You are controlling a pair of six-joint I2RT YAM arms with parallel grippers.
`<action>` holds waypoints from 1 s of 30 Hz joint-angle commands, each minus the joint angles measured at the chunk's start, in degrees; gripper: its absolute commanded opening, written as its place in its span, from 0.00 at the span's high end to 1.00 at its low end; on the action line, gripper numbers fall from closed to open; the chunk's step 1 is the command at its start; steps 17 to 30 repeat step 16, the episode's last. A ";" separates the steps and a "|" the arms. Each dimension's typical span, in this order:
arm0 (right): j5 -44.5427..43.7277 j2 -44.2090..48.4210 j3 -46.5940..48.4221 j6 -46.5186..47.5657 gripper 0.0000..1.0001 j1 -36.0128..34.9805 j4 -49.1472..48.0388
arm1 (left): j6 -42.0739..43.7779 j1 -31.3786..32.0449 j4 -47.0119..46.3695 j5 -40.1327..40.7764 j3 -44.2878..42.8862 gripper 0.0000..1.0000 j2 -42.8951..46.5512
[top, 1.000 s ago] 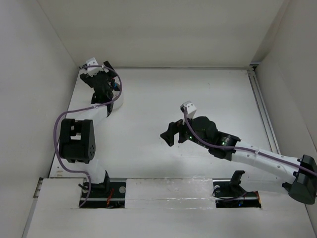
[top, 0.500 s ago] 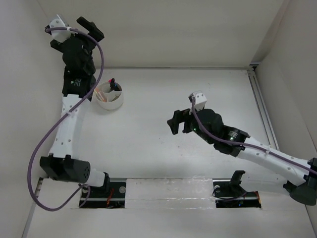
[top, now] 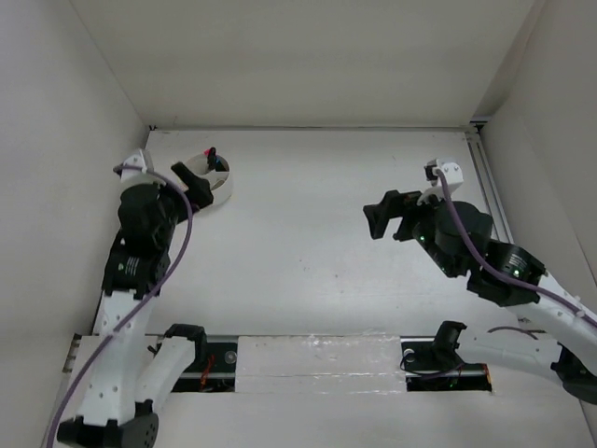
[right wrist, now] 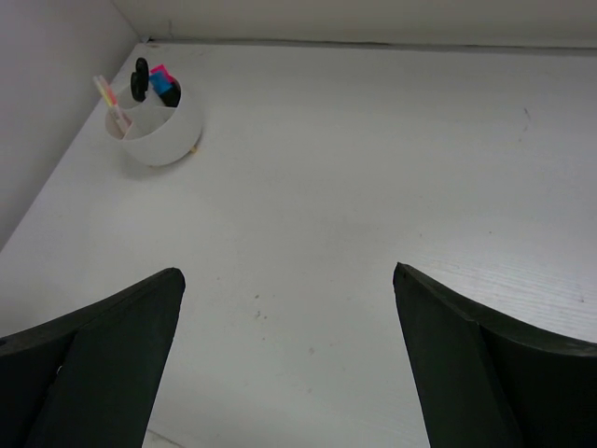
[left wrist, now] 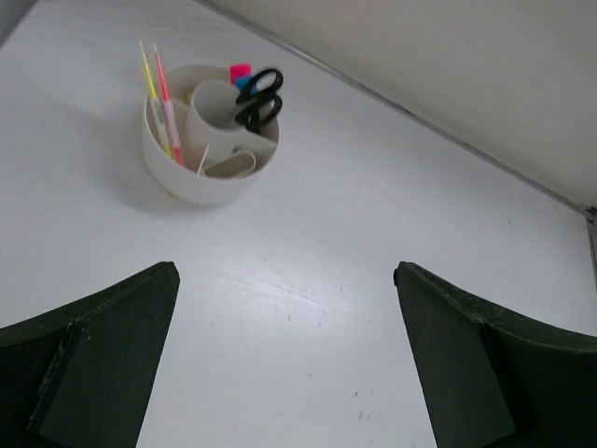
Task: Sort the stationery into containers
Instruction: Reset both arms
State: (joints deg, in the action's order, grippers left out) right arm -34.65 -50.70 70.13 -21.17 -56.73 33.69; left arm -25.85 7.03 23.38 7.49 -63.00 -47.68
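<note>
At the near edge a mounting rail [top: 317, 359] carries both arm bases, and the white table [top: 308, 243] runs away from it toward 12 o'clock. The left gripper [left wrist: 285, 271] hangs over the table's left side at about 9 o'clock from the table's middle. Its jaws are spread wide with nothing between them, and only bare table shows in the gap. The right gripper [right wrist: 288, 273] hangs at about 3 o'clock, also spread wide and holding nothing, facing across the table toward 10 o'clock. Between the two arms the middle of the table lies open from the rail to the back wall, a smooth matte white marked only by a few faint specks. Farther off, at about 10 o'clock near the far-left corner, the round white bowl [left wrist: 201, 177] stands just ahead of the left gripper and well apart from the right one. In it the yellow pen [left wrist: 149, 79] and pink pen [left wrist: 166, 93] lean together at its 9 o'clock side. The black-handled scissors [left wrist: 256, 98] stand handles-up at 1 o'clock, with the pink cap [left wrist: 240, 72] and blue cap [left wrist: 244, 82] just behind them. Plain pale walls close the left, far and right edges, and a metal track [top: 490, 205] runs along the right edge.
</note>
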 commanded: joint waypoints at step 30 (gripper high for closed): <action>-2.70 13.09 -2.19 -3.43 0.00 -0.58 7.97 | -1.05 -0.08 -1.84 -3.88 16.07 0.00 25.63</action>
